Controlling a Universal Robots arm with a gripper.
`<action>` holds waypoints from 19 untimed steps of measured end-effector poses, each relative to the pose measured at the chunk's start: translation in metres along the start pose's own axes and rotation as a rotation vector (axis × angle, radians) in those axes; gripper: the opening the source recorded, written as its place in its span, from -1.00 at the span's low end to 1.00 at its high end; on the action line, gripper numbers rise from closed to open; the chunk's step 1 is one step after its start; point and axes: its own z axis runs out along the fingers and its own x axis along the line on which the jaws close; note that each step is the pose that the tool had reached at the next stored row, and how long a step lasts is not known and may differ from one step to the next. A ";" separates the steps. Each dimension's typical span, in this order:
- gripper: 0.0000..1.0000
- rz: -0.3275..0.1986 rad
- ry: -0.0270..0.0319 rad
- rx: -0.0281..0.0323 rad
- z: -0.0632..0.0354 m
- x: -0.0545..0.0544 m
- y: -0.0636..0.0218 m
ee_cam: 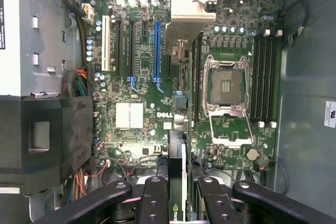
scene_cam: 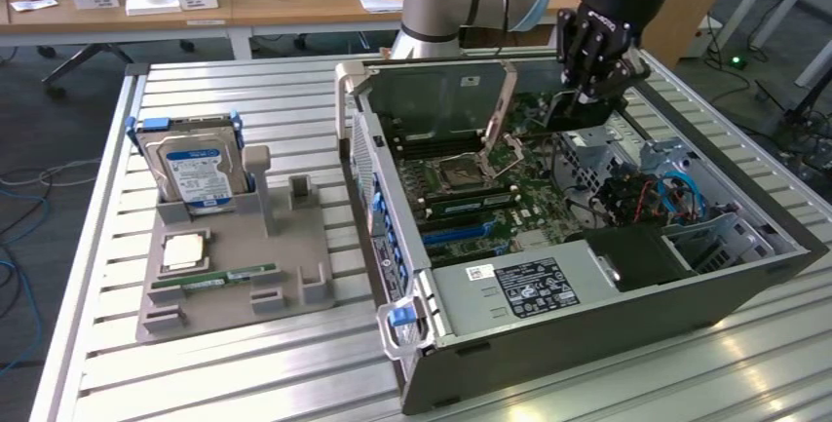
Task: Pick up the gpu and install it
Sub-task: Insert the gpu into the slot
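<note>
Now, gpu point(ee_cam: 177, 153) in the gripper point(ee_cam: 181, 195), edge-on above the motherboard point(ee_cam: 143, 92).

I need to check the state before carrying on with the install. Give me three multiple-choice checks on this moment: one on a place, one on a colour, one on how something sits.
1. Where is the gpu?
A. lying outside the case
B. held in the pincer over the motherboard
C. seated in a slot

2. What colour is the memory stick on the grey tray?
A. green
B. red
C. white

3. How does the hard drive sit on that tray?
A. lying flat
B. leaning on the case
C. upright on edge

Answers:
1 B: the wrist view shows the thin black card edge-on between the fingers, above the board.
2 A: it is a narrow green strip lying on the tray.
3 C: its labelled face stands vertical in the holder.
</note>
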 end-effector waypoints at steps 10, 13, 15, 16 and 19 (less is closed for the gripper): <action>-0.47 0.000 -0.0003 0.0053 0.0034 0.000 0.0057; -0.47 0.000 0.0000 0.0118 0.0080 0.000 0.0082; -0.47 0.000 0.0001 0.0160 0.0114 0.000 0.0098; -0.47 0.000 0.0000 0.0179 0.0126 0.000 0.0105; -0.47 0.000 0.0004 0.0185 0.0133 0.000 0.0108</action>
